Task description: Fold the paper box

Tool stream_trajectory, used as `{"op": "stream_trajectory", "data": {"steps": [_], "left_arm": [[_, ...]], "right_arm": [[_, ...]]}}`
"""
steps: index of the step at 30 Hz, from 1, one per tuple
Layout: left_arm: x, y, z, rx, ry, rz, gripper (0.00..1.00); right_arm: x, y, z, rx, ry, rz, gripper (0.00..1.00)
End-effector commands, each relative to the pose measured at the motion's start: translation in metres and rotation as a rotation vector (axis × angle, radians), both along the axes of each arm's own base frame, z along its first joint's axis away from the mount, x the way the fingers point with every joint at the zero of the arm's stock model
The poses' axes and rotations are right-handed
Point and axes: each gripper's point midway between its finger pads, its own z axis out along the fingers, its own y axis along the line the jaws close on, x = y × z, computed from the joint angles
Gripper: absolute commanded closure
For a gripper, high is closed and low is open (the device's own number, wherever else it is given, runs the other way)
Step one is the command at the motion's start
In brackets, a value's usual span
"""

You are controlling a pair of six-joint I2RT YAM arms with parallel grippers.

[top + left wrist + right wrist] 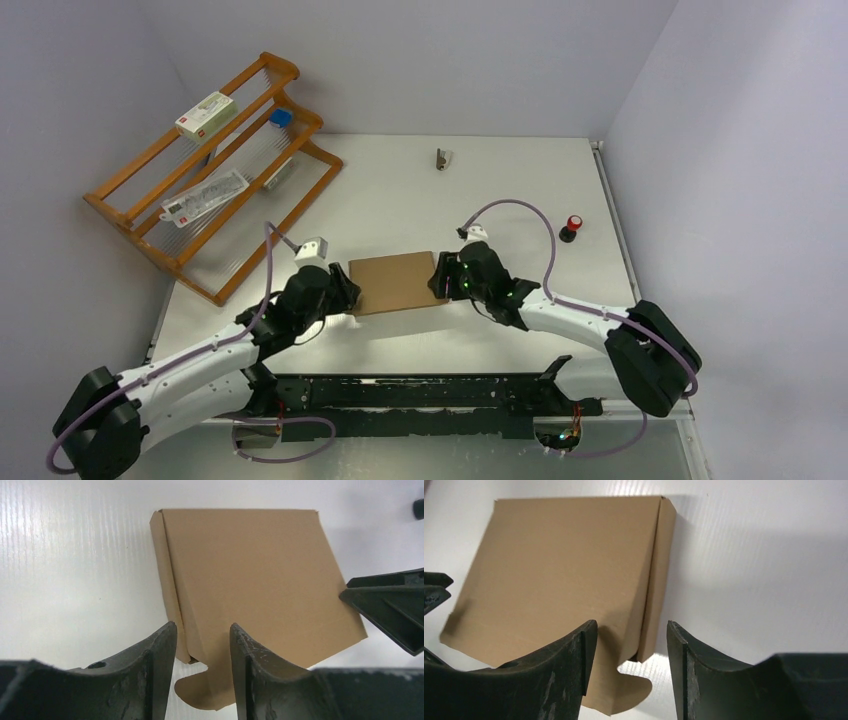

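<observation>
The paper box (395, 282) is a shallow brown cardboard mailer lying on the white table with its lid not fully down. My left gripper (348, 292) is at its left end and my right gripper (440, 278) at its right end. In the left wrist view the left gripper (202, 625) is open and straddles the near left corner of the box (250, 575), where a rounded tab (200, 687) sticks out. In the right wrist view the right gripper (632, 622) is open over the near right corner of the box (564, 565), above its own rounded tab (634, 687). Neither gripper grips the cardboard.
A wooden rack (130, 215) stands at the back left, holding a white carton with red print (205, 113) and a clear packet (205, 197). A small metal clip (441, 158) lies at the back. A red-topped button (572, 227) sits near the table's right edge.
</observation>
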Motion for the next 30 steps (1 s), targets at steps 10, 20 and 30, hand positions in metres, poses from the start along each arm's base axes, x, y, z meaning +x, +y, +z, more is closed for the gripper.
{"op": "stream_trajectory", "data": {"steps": [10,20,30], "left_arm": [[-0.014,-0.009,-0.047,0.016,0.088,-0.070,0.60],[-0.021,-0.006,-0.066,0.050,0.132,-0.088,0.63],[-0.023,-0.014,-0.058,-0.018,0.115,-0.107,0.57]], "right_arm": [[-0.016,-0.007,-0.036,0.024,0.057,0.010,0.51],[-0.026,-0.007,-0.059,0.041,0.115,0.015,0.65],[-0.040,0.001,-0.069,0.111,0.170,0.054,0.81]]}}
